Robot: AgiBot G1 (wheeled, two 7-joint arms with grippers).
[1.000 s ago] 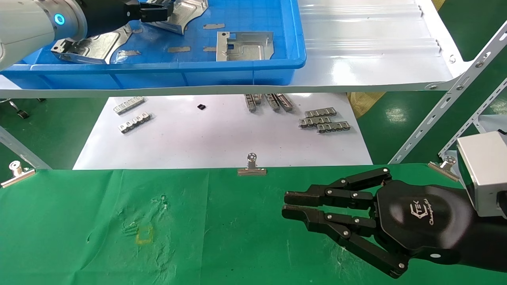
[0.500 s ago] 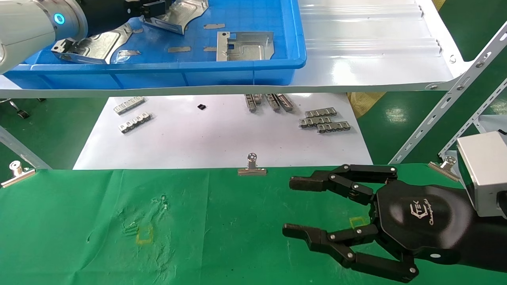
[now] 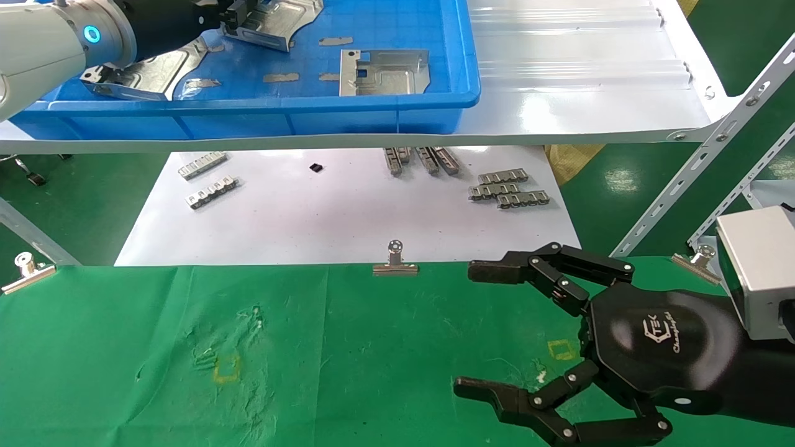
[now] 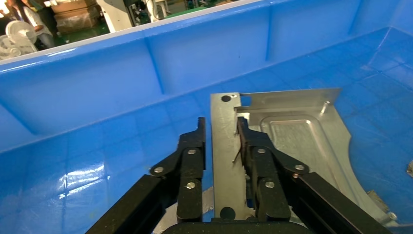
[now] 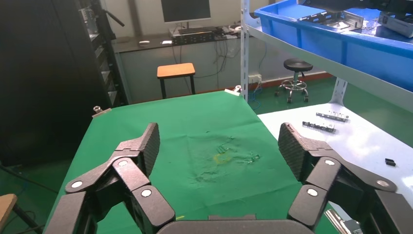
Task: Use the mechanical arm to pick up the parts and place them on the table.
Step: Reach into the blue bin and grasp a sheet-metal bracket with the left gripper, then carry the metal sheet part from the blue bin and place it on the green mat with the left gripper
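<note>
My left gripper (image 3: 239, 12) is inside the blue tray (image 3: 248, 108) at the far left. Its jaws are closing around the flat edge strip of a shiny silver part (image 3: 282, 22). In the left wrist view the gripper (image 4: 220, 124) has a finger on either side of that strip of the part (image 4: 292, 136) above the tray floor. Two more parts (image 3: 146, 74) (image 3: 385, 71) lie in the tray. My right gripper (image 3: 471, 329), the black TEK hand, hovers wide open and empty over the green table (image 3: 372, 347). In the right wrist view it (image 5: 219, 139) holds nothing.
The tray stands on a white shelf (image 3: 590, 87) with slanted metal braces (image 3: 702, 155). Below it lies a white board (image 3: 348, 211) with grey slotted strips (image 3: 506, 189). Binder clips (image 3: 395, 264) hold the cloth's far edge. Yellow squares (image 3: 227, 367) (image 3: 562, 349) mark the cloth.
My right gripper's fingers have spread from shut to wide open, uncovering a yellow square. My left gripper's jaws have closed most of the way around the part in the tray.
</note>
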